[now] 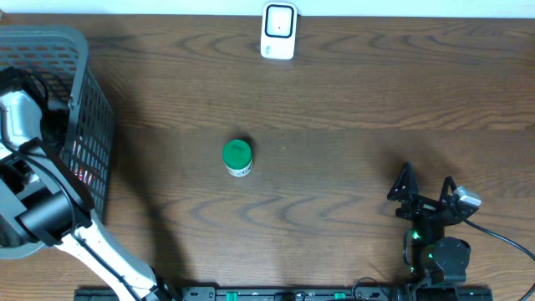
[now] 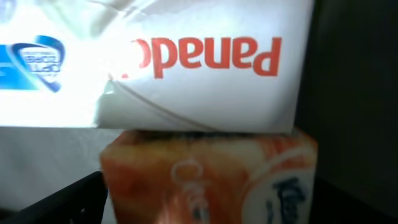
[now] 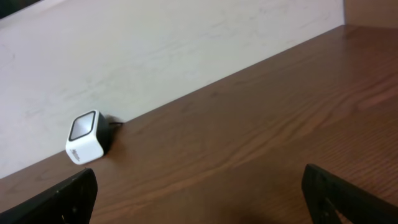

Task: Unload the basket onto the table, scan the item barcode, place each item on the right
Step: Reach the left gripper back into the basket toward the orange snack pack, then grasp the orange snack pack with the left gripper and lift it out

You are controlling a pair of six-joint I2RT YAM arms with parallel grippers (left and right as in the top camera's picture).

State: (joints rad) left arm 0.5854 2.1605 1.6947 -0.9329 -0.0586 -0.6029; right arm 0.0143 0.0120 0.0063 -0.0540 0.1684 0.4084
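Note:
My left gripper (image 2: 205, 208) is down inside the grey basket (image 1: 90, 84) and stands open. An orange printed box (image 2: 211, 177) lies between its dark fingers (image 2: 68, 202), and I cannot tell whether they touch it. A white Panadol box (image 2: 205, 68) rests just beyond the orange one. The white barcode scanner (image 1: 278, 31) with its dark window stands at the table's far edge, also in the right wrist view (image 3: 86, 144). My right gripper (image 1: 426, 186) hovers open and empty over the near right of the table (image 3: 199, 199).
A small jar with a green lid (image 1: 237, 157) stands at the middle of the brown wooden table (image 1: 351, 100). The basket's mesh wall encloses my left arm's wrist (image 1: 21, 117). A pale wall (image 3: 155, 56) runs behind the scanner.

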